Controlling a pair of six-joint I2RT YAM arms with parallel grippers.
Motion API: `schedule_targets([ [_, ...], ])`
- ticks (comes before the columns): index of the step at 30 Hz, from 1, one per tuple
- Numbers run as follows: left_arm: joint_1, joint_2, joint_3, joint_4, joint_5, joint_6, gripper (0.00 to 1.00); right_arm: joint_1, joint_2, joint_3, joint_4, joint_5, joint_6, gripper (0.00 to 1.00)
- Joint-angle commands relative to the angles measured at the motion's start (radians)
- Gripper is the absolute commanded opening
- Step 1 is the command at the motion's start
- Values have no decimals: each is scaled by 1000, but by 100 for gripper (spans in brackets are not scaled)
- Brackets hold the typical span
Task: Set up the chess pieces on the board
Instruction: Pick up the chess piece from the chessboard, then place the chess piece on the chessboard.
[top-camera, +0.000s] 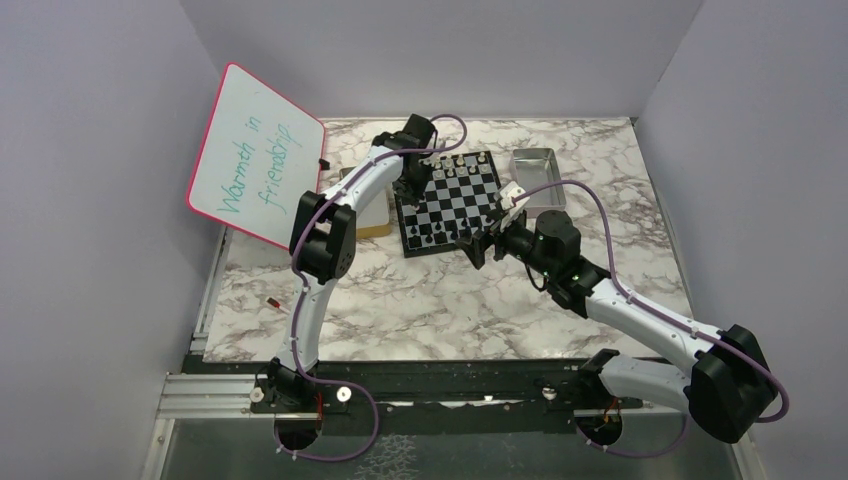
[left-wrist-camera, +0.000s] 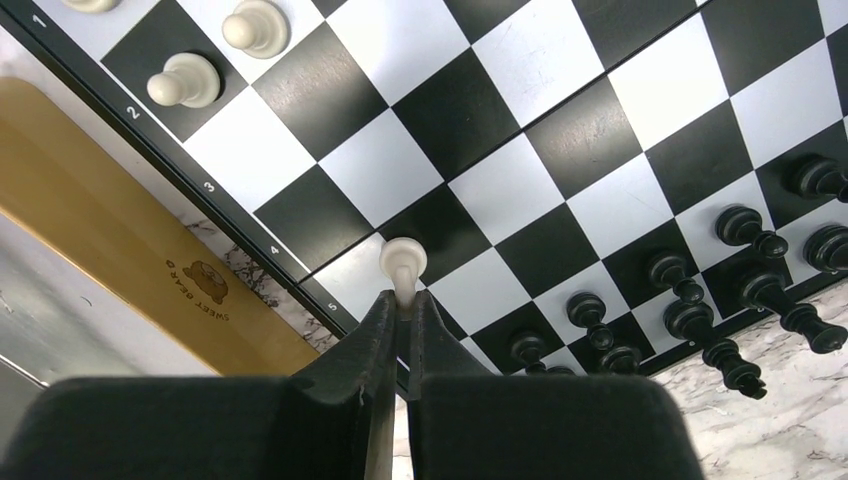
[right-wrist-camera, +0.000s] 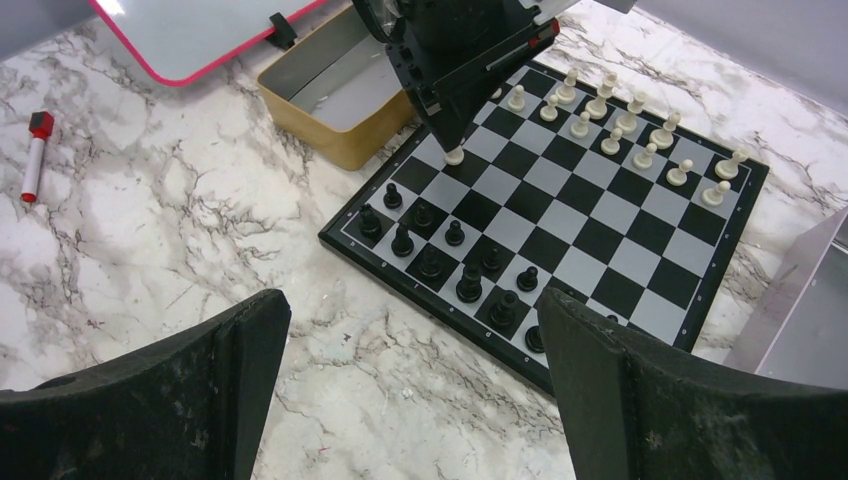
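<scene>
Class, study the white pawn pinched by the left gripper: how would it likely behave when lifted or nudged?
The white pawn looks rigid and probably light, being tiny beside the left gripper. Its smooth, narrow neck might slip or pivot in the pinch. Tall on a small base, it could tip if nudged.

**Marbled desk and its load**

The white, grey-veined desk (top-camera: 420, 300) carries the board (top-camera: 455, 200) toward its far side. A tan open box (top-camera: 372, 215) sits just beside the board's left edge, and a metal tray (top-camera: 537, 160) sits near its far right corner. A red marker (top-camera: 273, 301) lies well apart, near the left edge.
</scene>
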Motion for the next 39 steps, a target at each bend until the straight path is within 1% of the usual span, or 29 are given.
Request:
schedule_targets([
  [1,-6,-62,40,23,-2,-13,5,7,-16,-18,14,0,-18,100],
  [5,-5,-59,82,23,-14,-6,5,6,-19,-24,16,-3,-22,100],
  [8,3,-37,131,20,-43,8,5,6,-24,-23,9,-3,-24,100],
  [13,25,-10,221,14,-46,4,5,6,-38,-21,-8,8,-38,100],
  [18,37,26,311,16,-47,13,4,6,-45,-21,-18,16,-40,100],
  [19,39,34,324,16,-72,15,4,6,-47,-20,-21,16,-40,100],
  [24,50,87,387,17,-87,27,4,6,-55,-13,-35,22,-48,100],
  [27,54,113,406,26,-96,34,4,6,-60,-8,-44,26,-51,100],
  [39,61,182,397,91,-114,40,4,6,-63,-7,-48,31,-49,100],
])
